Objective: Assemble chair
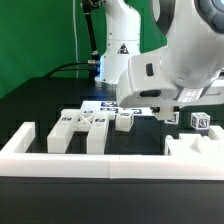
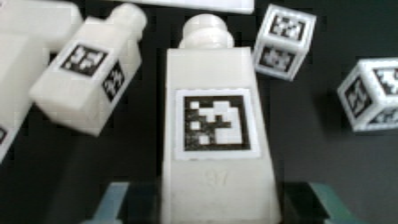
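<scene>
Straddling a long white plastic chair leg (image 2: 217,110) bearing a black-and-white square tag, the hand (image 2: 214,195) holds its fingers closed on it, among other white tagged parts (image 1: 85,122) mid-bench (image 1: 40,100).

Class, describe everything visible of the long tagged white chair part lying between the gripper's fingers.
The chair part is a long white block, plastic by its look, with squared sides and a narrower rounded peg at its far end. A black-and-white square tag faces up on its top. It is held above the dark table, apart from neighbouring pieces. The gripper straddles its near end, a finger either side, gripping it.
</scene>
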{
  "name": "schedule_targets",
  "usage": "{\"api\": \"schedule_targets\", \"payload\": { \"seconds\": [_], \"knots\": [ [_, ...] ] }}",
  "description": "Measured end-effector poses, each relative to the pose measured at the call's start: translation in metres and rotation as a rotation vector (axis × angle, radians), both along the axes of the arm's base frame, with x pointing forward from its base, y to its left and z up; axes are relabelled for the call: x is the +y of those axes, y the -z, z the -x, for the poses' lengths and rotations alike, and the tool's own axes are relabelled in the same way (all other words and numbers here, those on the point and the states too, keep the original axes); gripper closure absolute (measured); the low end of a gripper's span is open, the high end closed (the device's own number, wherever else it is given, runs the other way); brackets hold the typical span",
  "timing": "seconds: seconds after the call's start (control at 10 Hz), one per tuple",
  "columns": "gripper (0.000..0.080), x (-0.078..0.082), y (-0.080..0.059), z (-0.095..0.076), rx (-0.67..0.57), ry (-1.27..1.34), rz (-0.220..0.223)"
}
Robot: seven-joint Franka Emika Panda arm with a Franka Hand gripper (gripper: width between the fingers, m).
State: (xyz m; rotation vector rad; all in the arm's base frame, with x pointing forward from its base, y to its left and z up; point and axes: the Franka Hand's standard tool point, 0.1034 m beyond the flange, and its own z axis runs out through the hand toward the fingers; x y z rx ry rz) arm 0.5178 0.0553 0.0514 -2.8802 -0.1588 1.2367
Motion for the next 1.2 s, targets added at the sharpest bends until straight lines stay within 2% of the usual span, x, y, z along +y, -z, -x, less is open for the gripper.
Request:
{"api": "schedule_targets", "payload": {
  "seconds": [0.1, 0.2, 0.3, 0.4, 0.5, 0.6, 0.7, 0.9, 1.0, 1.1, 1.2],
  "knots": [
    [0.0509, 0.0, 0.001, 0.004, 0.01, 0.0, 0.001],
    [0.0509, 0.0, 0.003, 0.0, -0.01, 0.0, -0.001],
    [0.0509, 0.001, 0.005, -0.015, -0.13, 0.002, -0.008],
    [0.0509, 0.003, -0.007, -0.017, -0.187, 0.001, -0.014],
    [0.0509, 0.005, -0.023, -0.028, -0.232, -0.003, -0.019],
    [0.0509, 0.007, -0.033, -0.038, -0.273, -0.011, -0.022],
    [0.0509, 0.006, -0.038, -0.051, -0.355, -0.009, -0.029],
    [0.0509, 0.006, -0.034, -0.053, -0.496, -0.005, -0.038],
    [0.0509, 0.005, -0.034, -0.06, -0.593, -0.003, -0.043],
    [0.0509, 0.005, -0.034, -0.061, -0.663, -0.001, -0.047],
    [0.0509, 0.005, -0.038, -0.061, -0.694, 0.007, -0.048]
  ]
}}
